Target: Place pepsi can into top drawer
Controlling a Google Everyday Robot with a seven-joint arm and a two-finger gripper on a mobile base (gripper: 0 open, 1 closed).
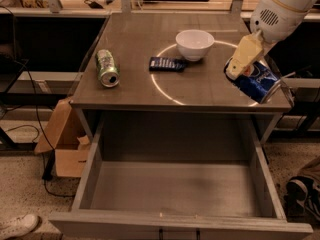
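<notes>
Gripper (238, 74) over the table's (130, 39) right front corner, fingers clamped on the pepsi can (256, 81); can tilted, its silver end pointing down-right, past the right edge. Top drawer (91, 170) pulled fully out below the front edge, flat bottom bare, low walls left and right, front panel nearest the camera. Open air between the tabletop edge and the drawer floor. On the table: green-and-silver can (107, 68) on its side near the left edge, white bowl (195, 44) mid-back, dark-blue packet (167, 64) just beside it, a ring of light around them. Cardboard box (65, 144) on the speckled floor, left of the drawer.
</notes>
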